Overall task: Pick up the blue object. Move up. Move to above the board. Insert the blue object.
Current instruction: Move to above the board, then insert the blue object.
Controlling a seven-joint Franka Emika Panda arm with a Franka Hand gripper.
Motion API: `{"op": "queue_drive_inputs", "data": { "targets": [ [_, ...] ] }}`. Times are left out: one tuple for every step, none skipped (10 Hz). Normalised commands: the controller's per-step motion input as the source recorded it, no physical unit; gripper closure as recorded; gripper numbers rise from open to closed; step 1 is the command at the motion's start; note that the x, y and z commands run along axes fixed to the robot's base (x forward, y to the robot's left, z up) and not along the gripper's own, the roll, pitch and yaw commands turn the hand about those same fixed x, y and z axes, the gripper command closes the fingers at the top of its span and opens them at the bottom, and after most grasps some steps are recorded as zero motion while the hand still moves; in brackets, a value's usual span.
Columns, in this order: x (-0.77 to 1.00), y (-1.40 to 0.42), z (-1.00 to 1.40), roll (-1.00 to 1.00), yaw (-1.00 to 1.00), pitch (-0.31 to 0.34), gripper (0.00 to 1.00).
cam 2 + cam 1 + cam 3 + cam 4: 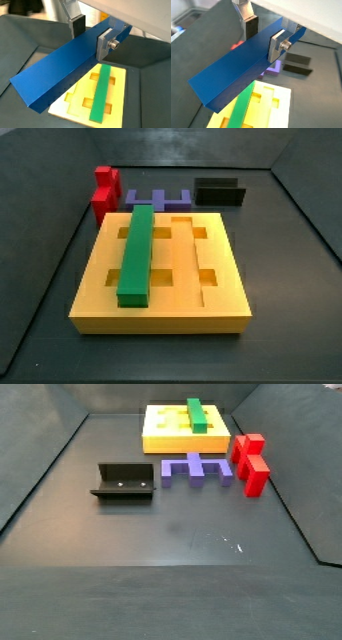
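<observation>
Your gripper (92, 34) is clamped on the blue bar (63, 70), one silver finger (106, 45) on each long face, high over the floor; neither side view shows it. The bar lies roughly level, its long axis running crosswise out of the fingers. Below sits the yellow board (119, 106), green bar (101, 97) in a groove.
</observation>
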Motion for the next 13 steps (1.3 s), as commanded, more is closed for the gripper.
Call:
{"op": "queue_drive_inputs", "data": {
  "targets": [
    [0.06, -0.1, 0.03, 0.05, 1.0, 0.155, 1.0],
    [0.07, -0.08, 0.03, 0.05, 1.0, 0.171, 1.0],
    [0.07, -0.06, 0.03, 0.08, 1.0, 0.235, 1.0],
    [0.08, -0.05, 0.03, 0.08, 0.92, 0.255, 1.0],
    [0.08, -0.04, 0.03, 0.08, 0.57, 0.222, 1.0],
    [0.08, -0.04, 0.03, 0.08, 0.36, 0.185, 1.0],
    [0.04, -0.07, -0.11, -0.04, 0.0, -0.073, 1.0],
    [0.05, -0.08, -0.17, -0.05, 0.0, -0.09, 1.0],
    [0.07, -0.09, -0.27, -0.07, 0.0, -0.124, 1.0],
    [0.17, -0.09, -0.5, -0.08, 0.0, -0.159, 1.0],
    [0.21, -0.08, -0.77, -0.08, 0.05, -0.21, 1.0],
    [0.21, -0.11, -0.77, -0.07, 0.04, -0.229, 1.0],
    [0.19, -0.12, -0.78, -0.07, 0.01, -0.226, 1.0]
  ]
}}
